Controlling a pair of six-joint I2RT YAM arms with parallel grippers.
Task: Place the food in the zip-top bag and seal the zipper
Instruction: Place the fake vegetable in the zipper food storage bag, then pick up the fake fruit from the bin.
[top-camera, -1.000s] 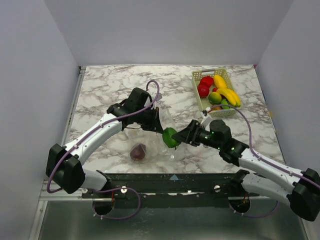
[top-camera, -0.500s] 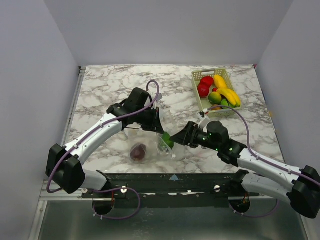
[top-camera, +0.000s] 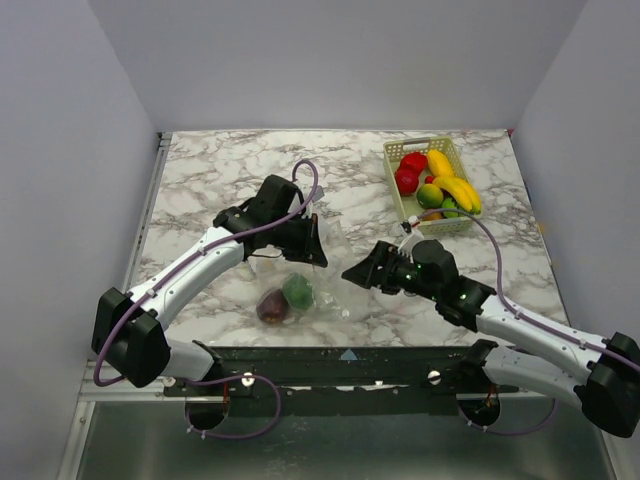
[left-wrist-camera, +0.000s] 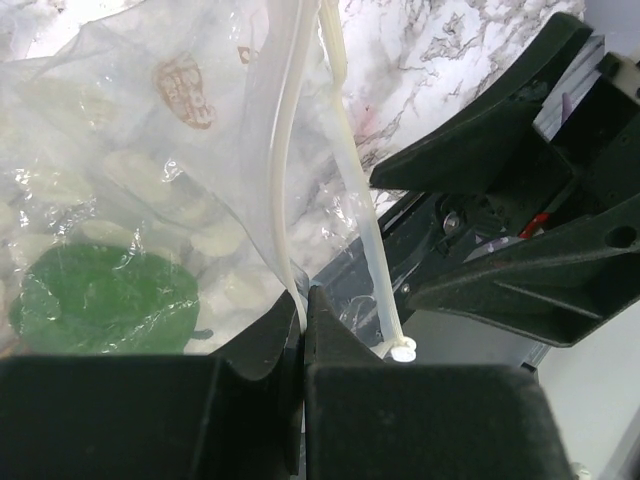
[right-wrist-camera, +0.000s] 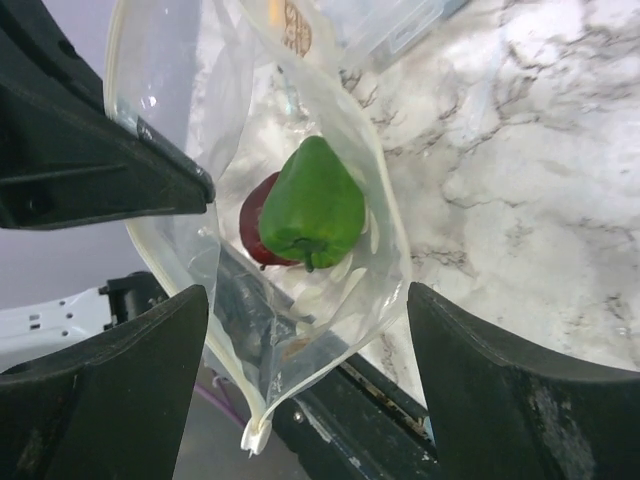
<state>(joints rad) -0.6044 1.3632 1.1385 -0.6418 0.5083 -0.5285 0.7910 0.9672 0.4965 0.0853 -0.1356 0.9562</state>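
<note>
Under both hands lies the white, grey-veined marble worktop (top-camera: 220, 170), the largest thing in sight. On it, between the two hands, sits the large clear crinkly plastic zip-top bag (top-camera: 335, 290), its mouth lifted toward the left hand and its body slumped on the worktop below and nearer than that hand.

Well beyond the right hand, on its outer side, stands a pale green mesh plastic basket (top-camera: 396, 190) holding glossy red, yellow and green toy fruits (top-camera: 437, 180).

The left hand (top-camera: 312, 245) has its two black fingers pressed together on one lip of the bag's mouth, the plastic pinched between them in the left wrist view. The right hand (top-camera: 355, 272) hangs just beside the open mouth with its fingers spread wide and nothing between them.

Inside the bag, straight ahead of the right hand, rests a glossy green toy pepper (right-wrist-camera: 312, 205). Touching it and partly hidden behind it is a smaller dark maroon toy fruit (right-wrist-camera: 255, 225); its kind cannot be told.

The narrow whitish press-seal zipper (left-wrist-camera: 352, 200) runs along the mouth edge, its two strips apart, one rising from the left hand's pinch.
</note>
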